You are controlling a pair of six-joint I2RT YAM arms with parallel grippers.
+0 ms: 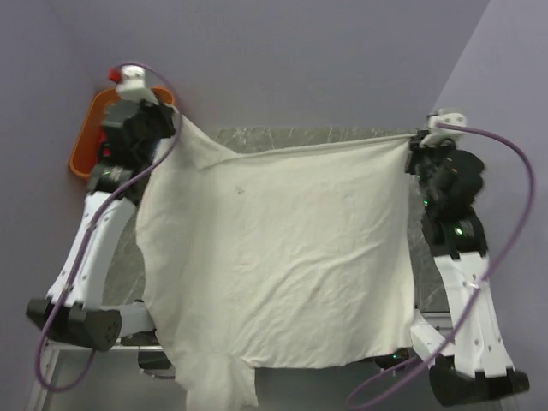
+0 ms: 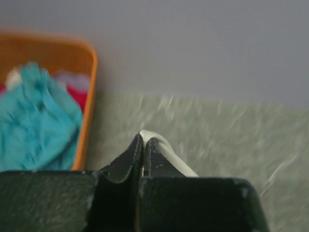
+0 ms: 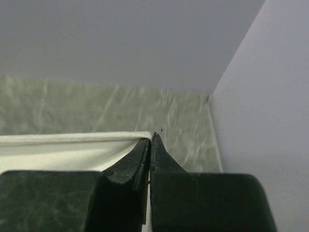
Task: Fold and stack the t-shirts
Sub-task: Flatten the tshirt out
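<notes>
While we hold the cream t-shirt (image 1: 282,248) above the table (image 1: 300,137), our left gripper (image 2: 143,139) is closed tightly on one upper corner and our right gripper (image 3: 151,139) on the other. The teal t-shirt (image 2: 38,121) and red t-shirt (image 2: 83,99) lie in the orange basket (image 2: 91,63).

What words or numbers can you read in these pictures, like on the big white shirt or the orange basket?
There are none: no word, number, brand or sign can be read in any view.
The cream t-shirt is plain, with no print showing.
The orange basket and the teal t-shirt inside it are blurred, and no lettering shows on them.
</notes>
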